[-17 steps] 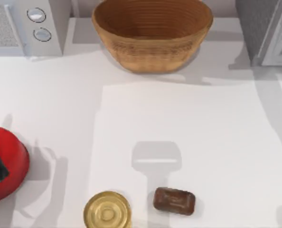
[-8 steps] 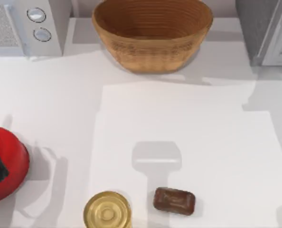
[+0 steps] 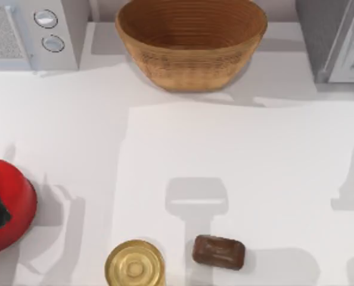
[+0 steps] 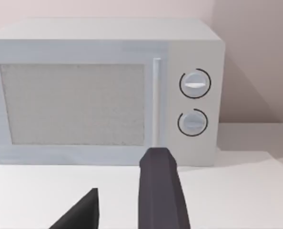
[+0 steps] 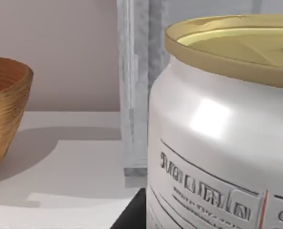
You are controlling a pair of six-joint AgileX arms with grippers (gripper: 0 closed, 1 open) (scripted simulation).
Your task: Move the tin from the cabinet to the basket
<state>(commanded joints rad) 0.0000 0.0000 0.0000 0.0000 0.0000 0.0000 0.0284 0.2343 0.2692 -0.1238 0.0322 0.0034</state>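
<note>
tin [image 5: 217, 143]: close up in right wrist view, upright, silver-white body, gold top rim, small print plus a red mark on the label. Pale door frame of cabinet just behind it, basket off to one side.
right end effector: a dark finger [image 5: 132, 214] edge right against the tin's lower side. Looks held, but actual grip and finger spacing can't be confirmed.
cabinet [image 3: 335, 39]: far right corner of bench in top view, dark grey side, pale white-framed door.
basket [image 3: 192, 42]: far centre of bench, round woven wicker, tan-brown, ribbed rings inside. Nothing visible inside in top view. Well apart from cabinet.
left end effector [image 4: 122, 200]: 2 dark fingers with a clear gap between them, nothing held. Facing the microwave front.
microwave [image 4: 108, 90]: white, 2 round knobs, far left corner of bench in top view.
gold tin [image 3: 134, 265]: squat, round, ringed lid, near edge of bench, left of centre.
brown block [image 3: 219, 252]: dark, rounded, just right of gold tin, not touching.
red object [image 3: 7, 211]: round, left edge of bench, a dark part overlapping it at the frame edge.
bench [image 3: 236, 161]: white, soft shadows along the right side and centre.
</note>
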